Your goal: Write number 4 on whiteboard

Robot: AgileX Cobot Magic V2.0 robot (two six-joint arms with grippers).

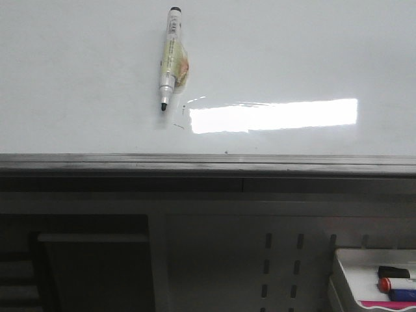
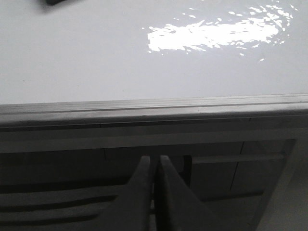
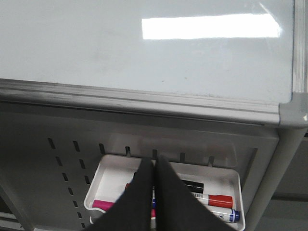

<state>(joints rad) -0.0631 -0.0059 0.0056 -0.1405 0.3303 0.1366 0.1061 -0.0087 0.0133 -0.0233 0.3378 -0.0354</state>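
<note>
Fingers [image 2: 144, 197] of left gripper [image 2: 155, 192] pressed together, nothing between them; hanging below grey metal edge [image 2: 154, 108] of whiteboard [image 2: 96, 57], off the board surface. Fingers [image 3: 168, 192] of right gripper [image 3: 155, 190] likewise closed and empty, poised over white tray [image 3: 236, 180] mounted on grey perforated panel [image 3: 62, 159].

Tray seen in right wrist view holding several markers: one with red cap [image 3: 219, 199], one with blue cap [image 3: 231, 215], one pink [image 3: 103, 204], one black [image 3: 192, 185]. Same tray [image 1: 341, 260] at lower right of front view, below the board.

Marker [image 1: 169, 55] lying on whiteboard [image 1: 78, 78] in front view, black cap end away from robot, uncapped tip toward near edge, yellowish tape around barrel. Well apart from both grippers. Just beside its tip, a few tiny dark specks [image 1: 179, 125]; no strokes of number 4 visible in any view. Bright rectangular light reflection [image 1: 273, 115] right of marker.

Board surface open to left and right of marker. Near edge [image 1: 208, 162] a raised metal rim across full width; grey corner piece [image 3: 293, 115] and right side rail visible in right wrist view.
</note>
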